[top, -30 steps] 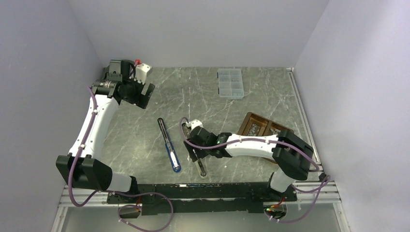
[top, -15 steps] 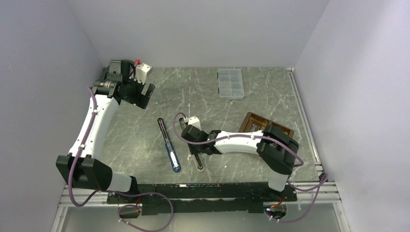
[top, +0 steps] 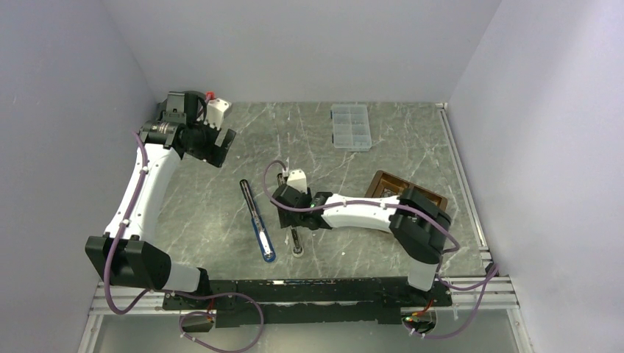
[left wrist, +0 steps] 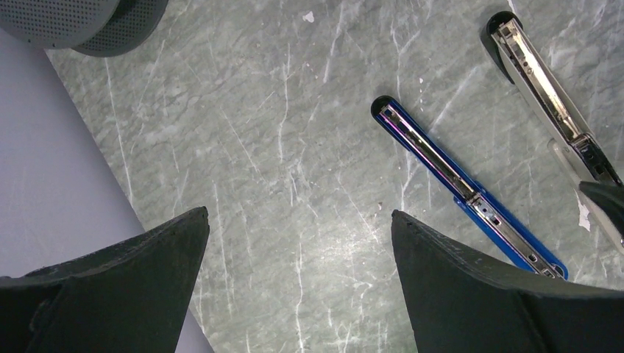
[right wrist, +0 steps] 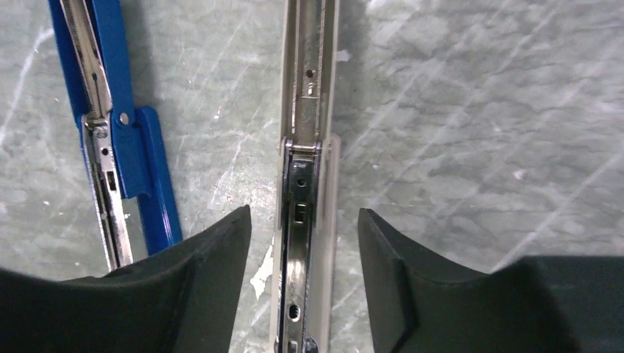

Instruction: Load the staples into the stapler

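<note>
- Step in hand: judged as preparation of the magazine. No staple strip is in either end effector, so loading proper is not yet begun.
- Right end effector (right wrist: 304, 220): jaws about half open, straddling the hinge of the grey stapler (right wrist: 309, 73). A gap shows on both sides between fingers and stapler body, and nothing is gripped.
- Left end effector (left wrist: 299, 217): jaws fully spread and empty, held above the far left corner of the tabletop (top: 412, 140).
- Grey stapler: lies opened flat near the middle of the near edge, with its metal channel facing up.
- Blue stapler (left wrist: 471, 198): lies opened flat just beside the grey one, on its left, apart from it.
- Staples: partly visible in the top view. They sit in the brown tray (top: 384, 184) toward the right edge, which is largely hidden under the right arm.
- Next move, as a judgement: clear the right end effector from the stapler, pick one strip, and align it lengthwise with the open channel. The channel is narrow, so the strip must go in straight and legs down.
- Count:
  - staplers: two, both open
  - brown tray: one
  - clear compartment box (top: 350, 126): one, at the far edge
  - end effectors: two
  - staple strips: cannot tell
</note>
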Available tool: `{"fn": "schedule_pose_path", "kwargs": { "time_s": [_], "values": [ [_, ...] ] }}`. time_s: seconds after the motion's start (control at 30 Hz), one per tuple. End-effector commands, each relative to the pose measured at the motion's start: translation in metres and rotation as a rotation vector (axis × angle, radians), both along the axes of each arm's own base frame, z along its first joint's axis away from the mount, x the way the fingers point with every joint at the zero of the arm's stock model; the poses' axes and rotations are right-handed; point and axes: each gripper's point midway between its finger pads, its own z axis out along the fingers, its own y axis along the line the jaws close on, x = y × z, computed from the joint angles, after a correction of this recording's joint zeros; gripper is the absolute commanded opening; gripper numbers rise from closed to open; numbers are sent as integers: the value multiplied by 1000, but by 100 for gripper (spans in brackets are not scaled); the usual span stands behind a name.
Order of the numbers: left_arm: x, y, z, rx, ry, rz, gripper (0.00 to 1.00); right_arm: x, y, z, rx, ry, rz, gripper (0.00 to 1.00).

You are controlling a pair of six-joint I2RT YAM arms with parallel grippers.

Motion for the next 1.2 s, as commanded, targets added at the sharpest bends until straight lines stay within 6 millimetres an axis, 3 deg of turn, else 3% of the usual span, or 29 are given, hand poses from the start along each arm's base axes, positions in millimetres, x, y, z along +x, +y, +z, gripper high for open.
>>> {"fn": "schedule_pose_path", "kwargs": {
  "time_s": [0.0,0.13,0.27,0.37,0.47,0.6,0.77,0.9,1.17],
  "values": [
    [2,-4,14,-23,-21,-19,100,33,-18,71,78,-115,-80,64],
    [3,-6,16,-28,-21,-29,99,54,-58,100,89,-151,-150,70],
    [5,-7,19,-28,-22,-36,100,75,-131,120,54,-175,-308,74],
    [7,-9,17,-37,-14,-40,99,83,-204,115,-6,-173,-474,80],
    [10,-13,10,-56,12,-50,99,80,-271,105,-52,-184,-632,78],
    [15,-20,3,-79,36,-68,99,76,-321,93,-71,-154,-746,76],
    [26,-25,-3,-94,50,-83,99,72,-342,65,-44,-82,-802,70],
    [37,-27,-12,-95,58,-92,99,66,-345,39,-68,-2,-819,63],
    [55,-33,-29,-112,82,-107,99,48,-339,17,-53,75,-812,56]
  ]
}}
